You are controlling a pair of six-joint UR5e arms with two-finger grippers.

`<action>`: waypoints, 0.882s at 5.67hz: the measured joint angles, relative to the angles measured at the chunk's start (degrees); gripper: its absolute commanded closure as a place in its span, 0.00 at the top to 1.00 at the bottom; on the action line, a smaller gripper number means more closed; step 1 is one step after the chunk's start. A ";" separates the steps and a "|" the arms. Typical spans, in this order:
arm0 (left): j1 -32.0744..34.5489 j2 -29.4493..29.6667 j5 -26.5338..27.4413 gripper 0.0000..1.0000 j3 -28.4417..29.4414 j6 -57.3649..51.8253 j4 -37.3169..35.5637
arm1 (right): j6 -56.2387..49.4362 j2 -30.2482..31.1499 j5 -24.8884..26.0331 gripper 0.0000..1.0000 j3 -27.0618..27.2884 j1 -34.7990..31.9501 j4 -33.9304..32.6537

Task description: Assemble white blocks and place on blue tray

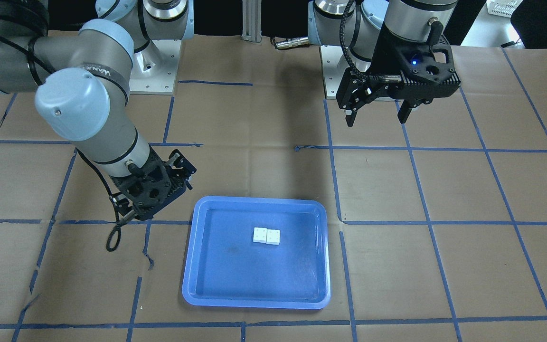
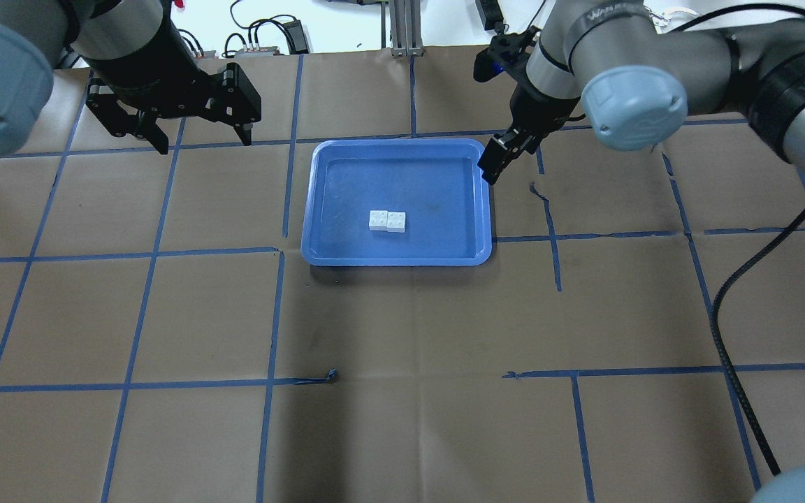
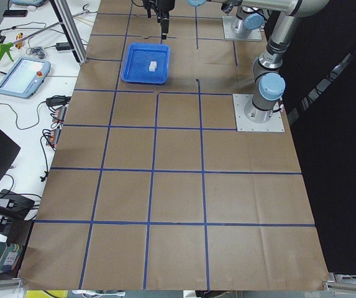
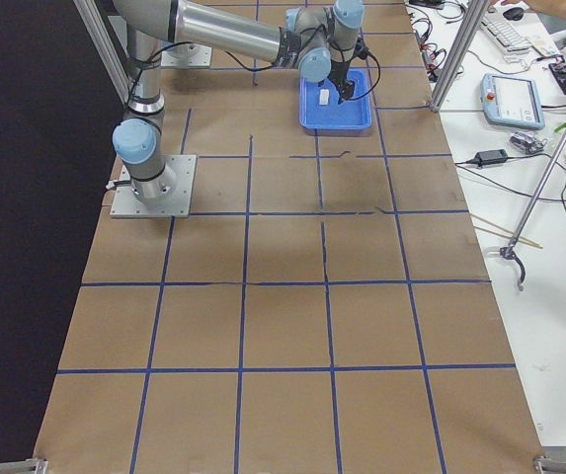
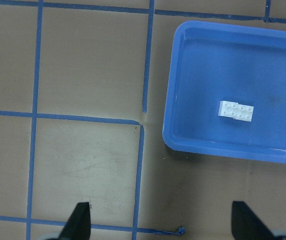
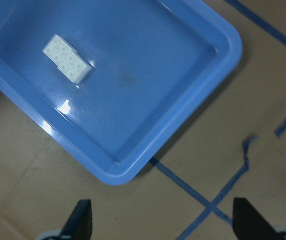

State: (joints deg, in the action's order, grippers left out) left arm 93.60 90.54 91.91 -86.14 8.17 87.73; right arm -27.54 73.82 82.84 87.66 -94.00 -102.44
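Overhead exterior view: the white blocks point(image 2: 387, 221) lie inside the blue tray point(image 2: 318, 202), studs upward. They are set side by side and touching, so that the pair forms one short bar. Its long axis runs parallel to the tray's long sides, across the robot from left to right. The pair rests on the tray floor a little toward the robot's left of centre and slightly nearer the robot's side. It is clear of every rim, and the tray holds nothing else. The tray sits on a table point(image 2: 402, 335) covered in brown paper and crossed by a grid of blue tape point(image 2: 154, 265). The left gripper point(image 2: 205, 143) hangs above the table well apart from the tray, jaws spread wide and holding nothing. The right gripper point(image 6: 162, 225) is poised just beside the tray's near right corner. Its wrist view shows both fingertips point(image 6: 80, 220) far apart with nothing between them. A black band point(image 1: 105, 72) on the right arm carries lettering that begins "WANLE"; the remainder cannot be read.
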 measured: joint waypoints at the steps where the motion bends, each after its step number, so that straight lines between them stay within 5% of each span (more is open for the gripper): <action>1: 0.00 0.09 -0.01 0.99 0.00 0.00 -0.10 | 12.55 2.23 3.37 1.00 -3.05 0.74 7.18; 5: 0.03 0.17 -0.04 0.99 0.00 0.00 -0.29 | 26.67 13.03 4.83 1.00 -5.05 6.05 19.14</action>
State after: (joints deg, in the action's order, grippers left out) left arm 93.63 90.71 91.87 -86.13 8.17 87.44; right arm -0.88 86.84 87.67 82.60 -87.95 -83.30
